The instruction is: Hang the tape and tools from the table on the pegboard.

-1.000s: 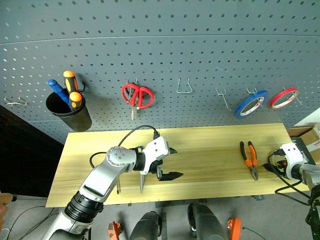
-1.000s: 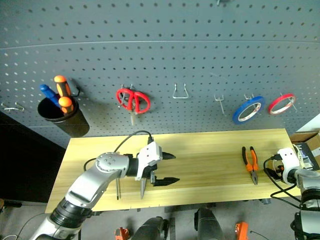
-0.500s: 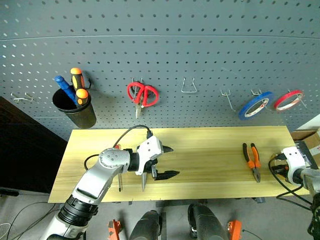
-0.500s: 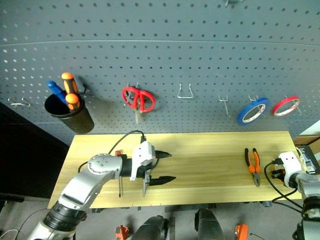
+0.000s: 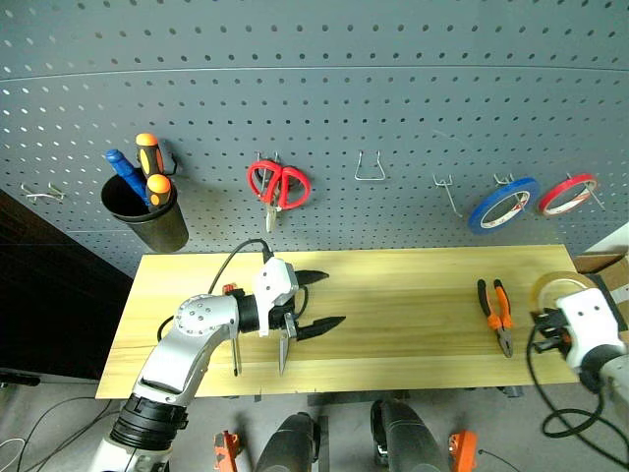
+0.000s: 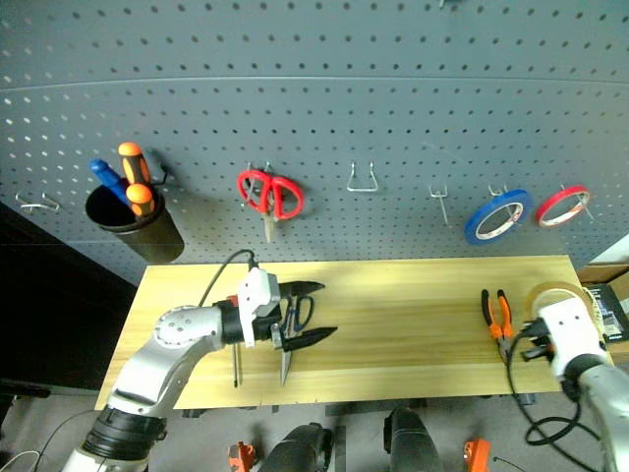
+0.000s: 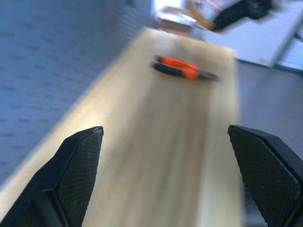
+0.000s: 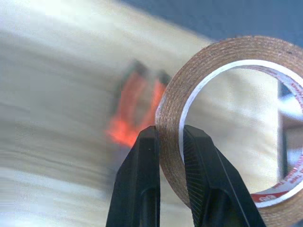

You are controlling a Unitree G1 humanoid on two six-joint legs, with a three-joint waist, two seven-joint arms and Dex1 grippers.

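Note:
The tape (image 8: 222, 61), a thin yellowish ring, hangs above the right end of the table (image 5: 413, 295), and my right gripper (image 8: 170, 135) is shut on its wall. The small orange-and-black pliers (image 5: 494, 315) lie on the wood just left of it. Over the left half of the table my left gripper (image 5: 334, 298) stands open and holds nothing. Below it lie the blue-handled scissors (image 6: 293, 320), blades towards the front edge. The slim screwdriver (image 5: 236, 349) rests beside them, red handle towards the pegboard (image 5: 324, 88).
On the pegboard hang red scissors (image 5: 279, 184), a blue tape roll (image 5: 502, 206) and a red tape roll (image 5: 564, 195). A black cup (image 5: 145, 211) with screwdrivers hangs at the left. Bare hooks (image 5: 368, 167) sit between them. A cardboard box (image 5: 614, 275) stands past the table's right end.
My right gripper has shut on the tape and risen with it from the table's right end, moving left. The left gripper has drifted slightly left, still open.

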